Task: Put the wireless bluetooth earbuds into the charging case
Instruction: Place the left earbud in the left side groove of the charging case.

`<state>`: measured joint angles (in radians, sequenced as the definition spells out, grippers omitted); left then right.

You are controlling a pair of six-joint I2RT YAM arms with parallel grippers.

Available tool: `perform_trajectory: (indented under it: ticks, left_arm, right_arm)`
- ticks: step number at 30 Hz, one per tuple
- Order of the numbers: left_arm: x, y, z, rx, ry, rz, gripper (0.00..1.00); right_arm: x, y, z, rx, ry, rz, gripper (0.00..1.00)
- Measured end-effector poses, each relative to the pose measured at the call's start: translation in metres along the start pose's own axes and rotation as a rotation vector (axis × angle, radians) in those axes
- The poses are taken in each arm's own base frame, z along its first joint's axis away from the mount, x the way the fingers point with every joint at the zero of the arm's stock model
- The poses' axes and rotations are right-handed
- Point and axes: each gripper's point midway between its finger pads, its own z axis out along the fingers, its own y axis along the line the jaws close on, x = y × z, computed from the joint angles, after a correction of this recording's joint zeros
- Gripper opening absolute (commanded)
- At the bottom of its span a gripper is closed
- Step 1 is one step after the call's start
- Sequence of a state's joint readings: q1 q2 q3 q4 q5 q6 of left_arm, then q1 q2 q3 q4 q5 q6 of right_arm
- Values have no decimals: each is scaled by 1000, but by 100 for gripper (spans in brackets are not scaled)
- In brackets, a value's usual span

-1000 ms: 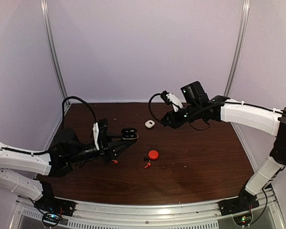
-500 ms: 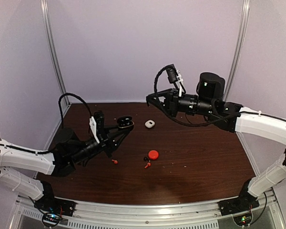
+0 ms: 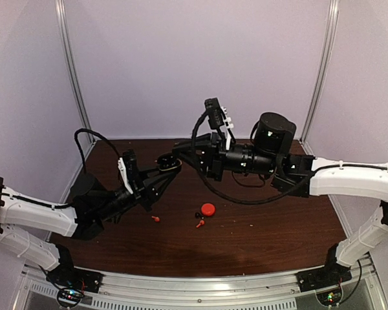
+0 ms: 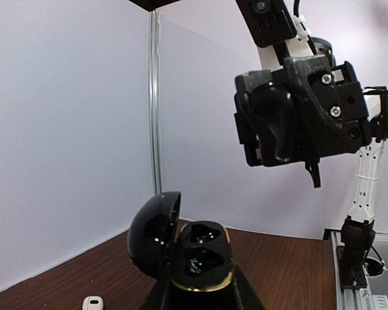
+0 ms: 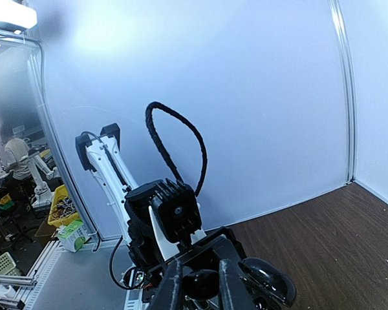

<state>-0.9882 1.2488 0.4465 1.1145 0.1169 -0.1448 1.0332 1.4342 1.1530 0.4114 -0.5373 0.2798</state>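
I have both arms meeting above the rear left part of the dark brown wooden table (image 3: 278, 226), which is walled at the back and on both sides. My right gripper (image 3: 181, 151) reaches in from the right, its tip just beside the held case and slightly above it. Its fingers (image 5: 173, 287) are drawn close with a small dark rounded shape between them, and I cannot tell whether that is an earbud. My left gripper (image 3: 167, 168) pinches the glossy black, gold-rimmed charging case (image 4: 200, 265) well off the surface, lid hinged back and wells facing up. The round red pebble-shaped case (image 3: 208, 208) lies closed mid-table, and the small white case (image 4: 92, 303) lies farther back. Of the wireless bluetooth earbuds, a tiny black one (image 3: 198, 214) lies just left of the red case, a red one (image 3: 199, 223) just in front of it, and another red one (image 3: 156, 219) near my left arm. The widest bare wood is to the right and front.
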Motion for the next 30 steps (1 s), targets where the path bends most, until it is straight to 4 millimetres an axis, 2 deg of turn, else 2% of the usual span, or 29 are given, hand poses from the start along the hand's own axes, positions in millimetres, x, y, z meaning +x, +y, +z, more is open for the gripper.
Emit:
perform_trajectory:
  ticks: [9, 20, 25, 30]
  left_arm:
    - [-1, -6, -1, 15, -18, 64, 0]
    - [4, -18, 0, 45, -9, 157, 0]
    - [4, -18, 0, 43, -9, 172, 0]
    - [4, -17, 0, 40, -8, 178, 0]
  right_arm:
    - [26, 3, 17, 0, 29, -8, 12]
    - [31, 5, 20, 14, 2, -29, 12]
    - [43, 3, 23, 30, 10, -26, 12]
    - [44, 0, 22, 53, -6, -32, 12]
